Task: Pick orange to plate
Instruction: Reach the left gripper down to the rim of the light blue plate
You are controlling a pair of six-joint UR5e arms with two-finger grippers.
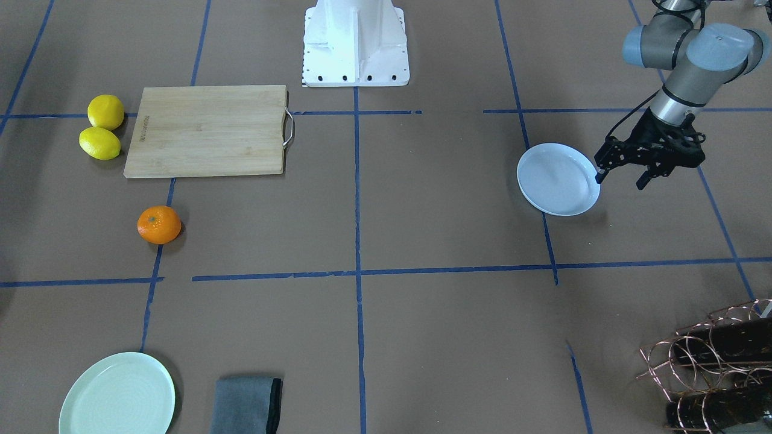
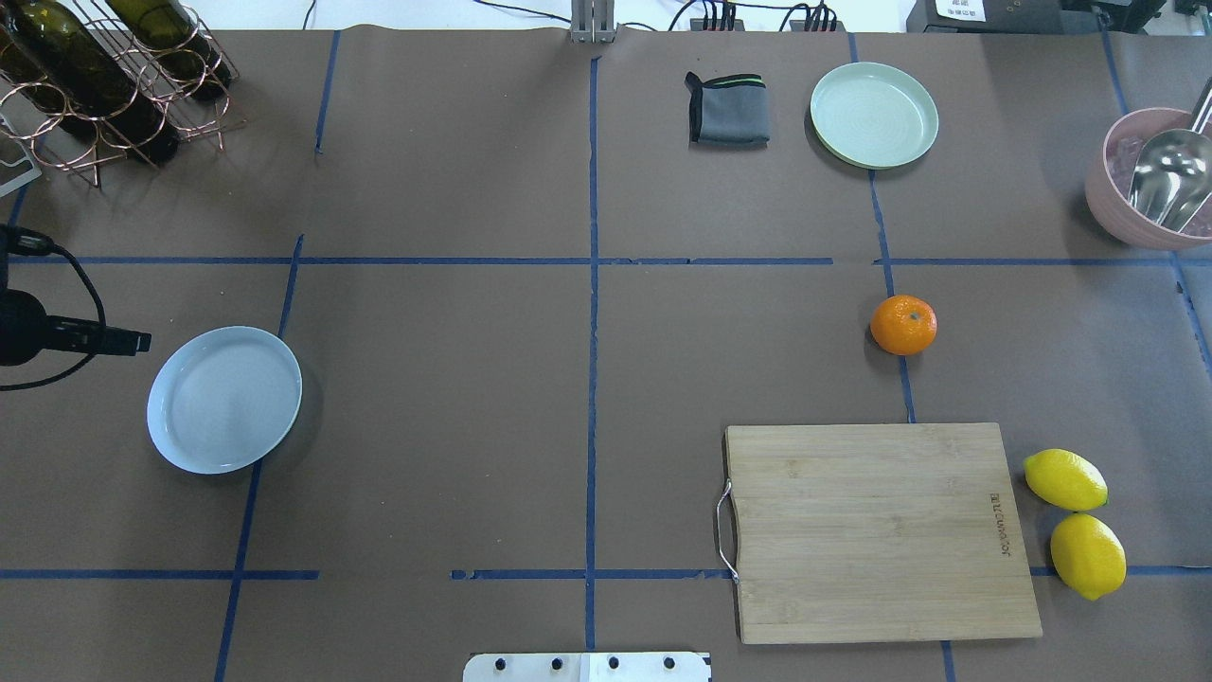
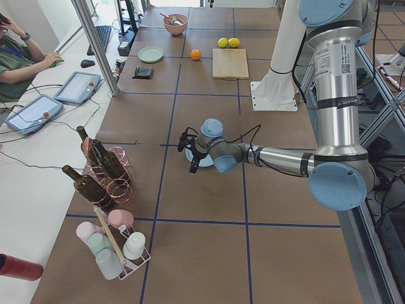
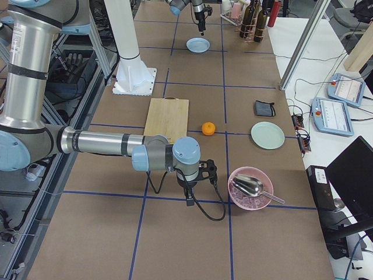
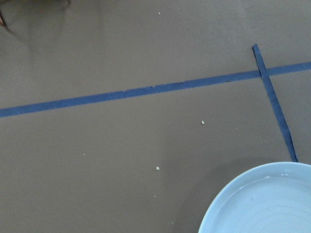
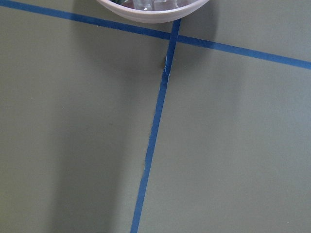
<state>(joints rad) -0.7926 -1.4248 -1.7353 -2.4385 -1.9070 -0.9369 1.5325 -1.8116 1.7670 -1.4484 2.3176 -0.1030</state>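
Left pincer (image 1: 621, 179) spread, beside plate (image 1: 558, 179) rim; orange (image 1: 159, 225) well apart.

Silver arms (image 3: 334, 95) wear pale-blue joint caps (image 3: 333, 185) (left gripper (image 1: 620, 179) black).

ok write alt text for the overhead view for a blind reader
An orange sits on the right half of the table, far from the empty white plate on the left, where the left gripper is beside its rim. A cutting board, two lemons, a mint plate and a grey cloth lie around the orange.
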